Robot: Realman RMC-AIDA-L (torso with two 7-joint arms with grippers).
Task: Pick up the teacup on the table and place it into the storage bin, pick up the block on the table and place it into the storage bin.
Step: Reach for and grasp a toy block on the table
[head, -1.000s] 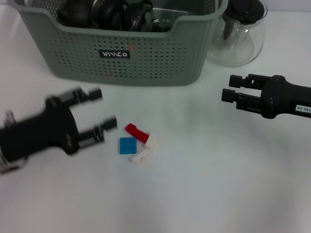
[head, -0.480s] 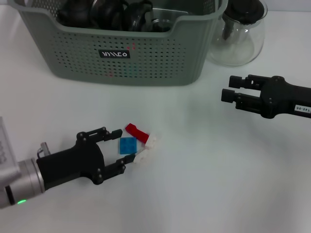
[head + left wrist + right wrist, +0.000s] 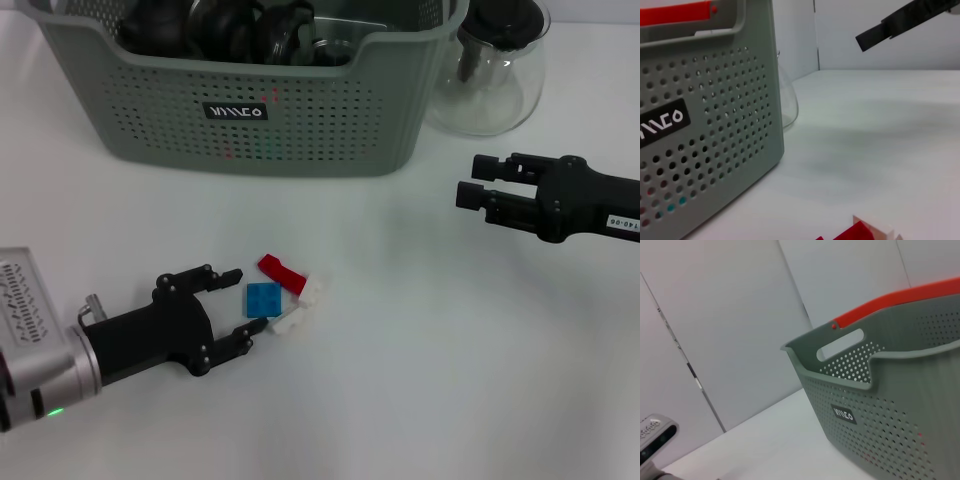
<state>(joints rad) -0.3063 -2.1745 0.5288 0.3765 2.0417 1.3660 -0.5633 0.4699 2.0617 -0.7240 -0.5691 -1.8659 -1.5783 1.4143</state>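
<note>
The grey-green storage bin [image 3: 300,140] stands at the back with several dark rounded things inside; no teacup shows on the table. A small cluster lies in front of it: a blue block [image 3: 264,298], a red block [image 3: 280,272] and white blocks [image 3: 302,304]. My left gripper [image 3: 245,300] is low over the table, open, its fingertips either side of the blue block's left edge. My right gripper [image 3: 467,180] hovers open at the right, away from the blocks. The left wrist view shows the bin wall [image 3: 715,125] and the red block [image 3: 852,234].
A clear glass teapot [image 3: 495,70] stands right of the bin, behind the right gripper. The right wrist view shows the bin [image 3: 890,405] with its red handle. Bare white table lies between the blocks and the right arm.
My left arm swung down from beside the bin to the blocks, then eased slightly back to the left. The right arm and the blocks have stayed put.
</note>
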